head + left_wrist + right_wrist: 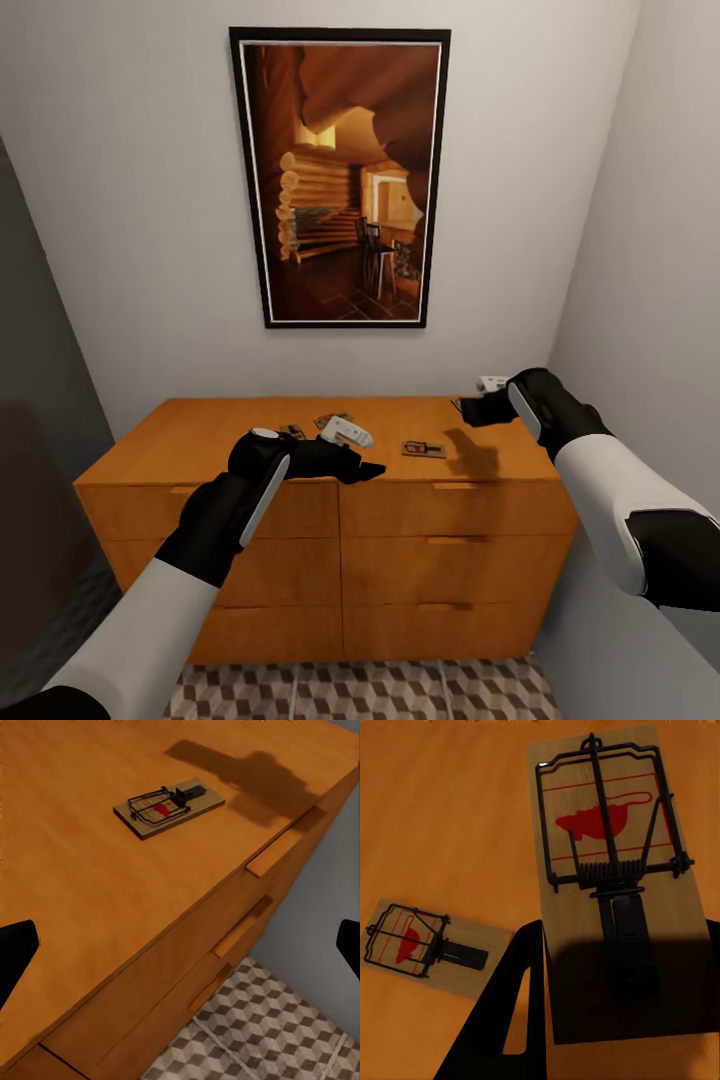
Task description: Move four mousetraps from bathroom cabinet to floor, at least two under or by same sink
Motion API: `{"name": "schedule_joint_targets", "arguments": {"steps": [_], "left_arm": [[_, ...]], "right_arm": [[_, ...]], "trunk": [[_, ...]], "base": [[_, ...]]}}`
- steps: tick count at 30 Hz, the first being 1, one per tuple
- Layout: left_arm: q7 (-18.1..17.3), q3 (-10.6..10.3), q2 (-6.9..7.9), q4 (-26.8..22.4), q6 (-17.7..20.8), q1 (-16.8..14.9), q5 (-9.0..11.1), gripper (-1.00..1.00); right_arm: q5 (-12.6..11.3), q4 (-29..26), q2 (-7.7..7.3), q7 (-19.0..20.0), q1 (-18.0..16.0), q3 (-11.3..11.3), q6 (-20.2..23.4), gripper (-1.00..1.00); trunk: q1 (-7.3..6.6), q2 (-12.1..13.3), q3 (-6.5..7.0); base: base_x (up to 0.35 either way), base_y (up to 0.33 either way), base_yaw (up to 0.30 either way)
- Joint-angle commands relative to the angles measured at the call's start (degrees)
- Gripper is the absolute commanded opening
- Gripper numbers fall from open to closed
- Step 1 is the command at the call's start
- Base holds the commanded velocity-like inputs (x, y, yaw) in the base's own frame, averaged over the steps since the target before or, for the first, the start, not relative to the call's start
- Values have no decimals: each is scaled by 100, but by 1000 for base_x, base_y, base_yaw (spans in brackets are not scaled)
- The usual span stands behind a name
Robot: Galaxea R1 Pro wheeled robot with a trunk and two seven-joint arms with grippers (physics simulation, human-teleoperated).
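Wooden and orange-brown, the cabinet stands against the wall under a framed picture, and the mousetraps lie on its flat top. In the head view 1 trap rests near the cabinet's front edge, right of centre, and 2 more peek out further back, partly behind the left gripper. That gripper hovers over the cabinet's front edge; its jaws cannot be read from here. The right gripper hangs over the cabinet's right rear corner, and what it carries is too small to tell here. A strip of cube-patterned bathroom floor shows at the cabinet's foot.

From the left wrist, the 2 dark fingertips sit far apart with nothing between them, so the jaws are spread. A trap lies flat on the cabinet top, near its front edge, beside an arm's shadow.

From the right wrist, a trap looms close, its board pinched by a dark finger; the second finger shows at the right edge, beside the board. A further trap lies on the cabinet top below.

These boards look light, stiff and thin; I judge an edgewise pinch across the bare wood safest, clear of the sprung wire. All 4 traps can be made out with confidence
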Motion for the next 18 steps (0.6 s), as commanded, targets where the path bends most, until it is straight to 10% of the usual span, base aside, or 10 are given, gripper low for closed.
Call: {"name": "schedule_joint_targets", "arguments": {"steps": [1,18], "left_arm": [[-18,4,-2,2,35,-4,-5,100],[-17,6,3,12,26,-2,-1,100]], "right_arm": [[-32,-7,-9,3,-4,40,23,-100],[-28,1,-11,-3,1,40,23,-100]], "trunk": [[1,-4,-7],[1,-4,-7]], "base": [[185,0,0],[120,0,0]]}}
